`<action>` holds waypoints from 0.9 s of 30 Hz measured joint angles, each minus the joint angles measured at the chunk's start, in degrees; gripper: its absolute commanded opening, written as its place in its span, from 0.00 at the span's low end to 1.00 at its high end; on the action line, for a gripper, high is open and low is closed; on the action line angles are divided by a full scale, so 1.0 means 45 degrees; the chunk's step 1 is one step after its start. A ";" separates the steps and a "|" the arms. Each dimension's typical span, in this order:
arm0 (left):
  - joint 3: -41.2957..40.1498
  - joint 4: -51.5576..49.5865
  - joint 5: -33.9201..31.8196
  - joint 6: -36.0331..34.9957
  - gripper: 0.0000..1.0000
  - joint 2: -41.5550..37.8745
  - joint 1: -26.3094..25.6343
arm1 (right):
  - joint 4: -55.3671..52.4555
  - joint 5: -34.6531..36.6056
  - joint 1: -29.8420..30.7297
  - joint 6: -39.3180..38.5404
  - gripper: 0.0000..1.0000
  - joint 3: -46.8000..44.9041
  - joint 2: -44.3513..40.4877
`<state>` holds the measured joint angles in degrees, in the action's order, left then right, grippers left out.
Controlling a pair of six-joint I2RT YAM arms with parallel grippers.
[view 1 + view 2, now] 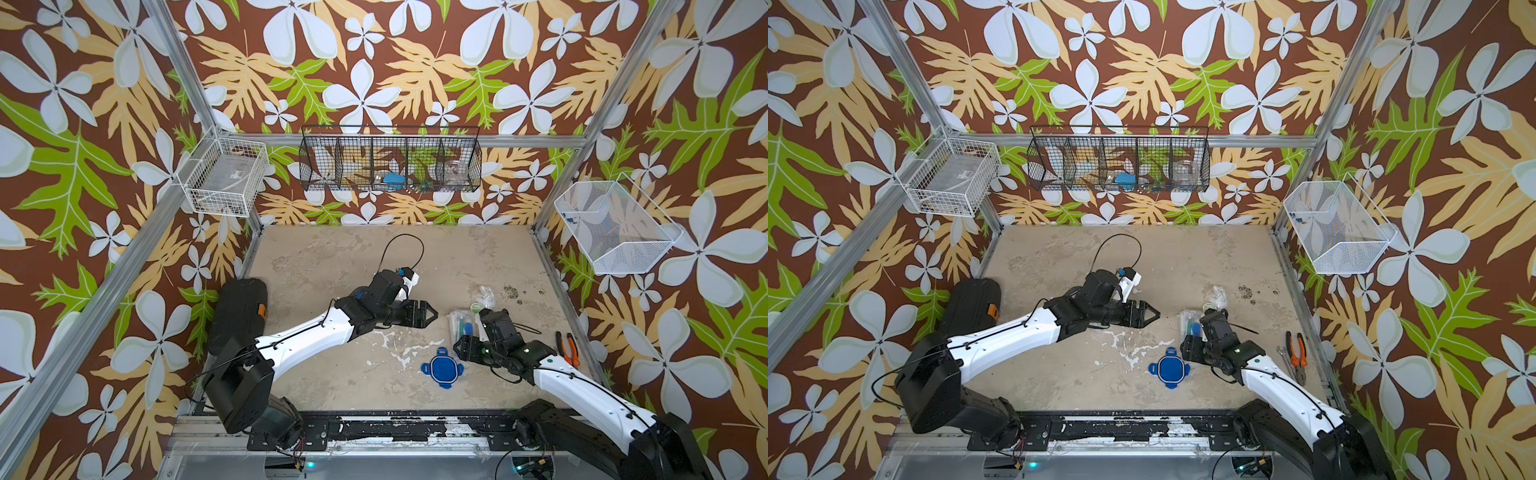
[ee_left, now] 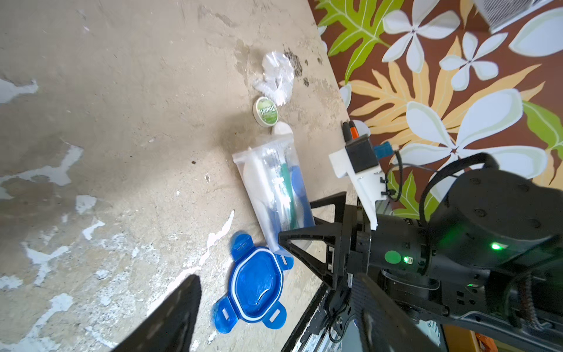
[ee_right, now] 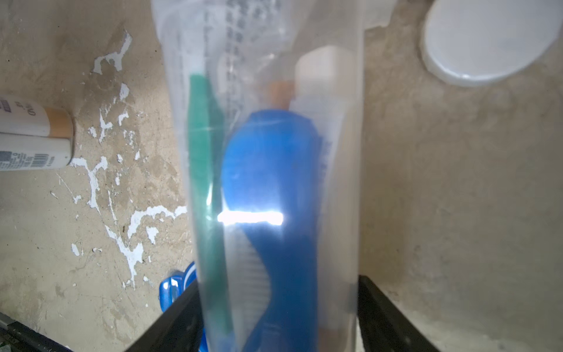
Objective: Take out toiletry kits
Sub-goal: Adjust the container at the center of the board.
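A clear jar [image 2: 271,183] lies on its side on the table, with a green toothbrush [image 3: 204,152], a blue tube [image 3: 274,167] and a white bottle [image 3: 323,70] of the toiletry kits inside. My right gripper [image 1: 463,338] is closing on the jar's base end, one finger at each side. Beyond the jar's mouth lie a round green tin [image 2: 265,111], a white cap [image 2: 281,128] and a crumpled clear wrapper [image 2: 275,76]. Two white bottles [image 3: 30,122] rest on the table beside the jar. My left gripper [image 1: 430,314] hovers open and empty, left of the jar.
A blue four-tabbed lid [image 1: 441,371] lies near the jar's base. Orange pliers [image 1: 567,347] lie by the right wall, a black case [image 1: 239,311] by the left wall. A black wire basket [image 1: 390,162] and white baskets [image 1: 222,178] [image 1: 615,228] hang on the walls.
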<state>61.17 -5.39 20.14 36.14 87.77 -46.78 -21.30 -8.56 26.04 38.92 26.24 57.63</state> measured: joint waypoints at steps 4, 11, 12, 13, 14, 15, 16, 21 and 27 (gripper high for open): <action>0.1015 0.0010 -0.0049 0.0000 0.80 0.0860 -0.0301 | 0.0024 0.0136 0.0141 -0.0102 0.88 0.0063 0.0015; 0.1423 -0.0170 -0.0199 0.0000 0.79 0.1005 -0.0359 | 0.0219 0.1146 0.0199 -0.0724 0.90 0.1117 0.1545; 0.1375 -0.0223 -0.0272 0.0000 0.79 0.0821 -0.0364 | 0.0262 0.1311 0.0204 -0.0777 0.88 0.1311 0.1802; 0.1316 -0.0287 -0.0398 0.0000 0.79 0.0583 -0.0364 | 0.0359 0.1452 0.0214 -0.0928 0.85 0.1574 0.2157; 0.1263 -0.0364 -0.0466 -0.0005 0.80 0.0321 -0.0364 | 0.0423 0.1642 0.0223 -0.1064 0.81 0.1836 0.2511; 0.1205 -0.0379 -0.0515 -0.0019 0.80 0.0136 -0.0364 | 0.0476 0.1753 0.0228 -0.1122 0.78 0.2059 0.2832; 0.1112 -0.0384 -0.0690 -0.0058 0.80 -0.0097 -0.0359 | 0.0500 0.1953 0.0267 -0.1209 0.73 0.2302 0.3201; 0.0364 -0.0510 -0.1093 -0.0092 0.80 -0.0942 0.0039 | 0.0000 0.2871 0.0753 -0.1418 0.61 0.3648 0.4687; -0.0316 -0.0612 -0.1234 -0.0107 0.81 -0.1763 0.0350 | -0.3745 0.5498 0.2006 -0.1195 0.58 0.6314 0.6431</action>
<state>59.75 -8.14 14.59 35.66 79.83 -45.21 -38.15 16.19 35.07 33.54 54.65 86.56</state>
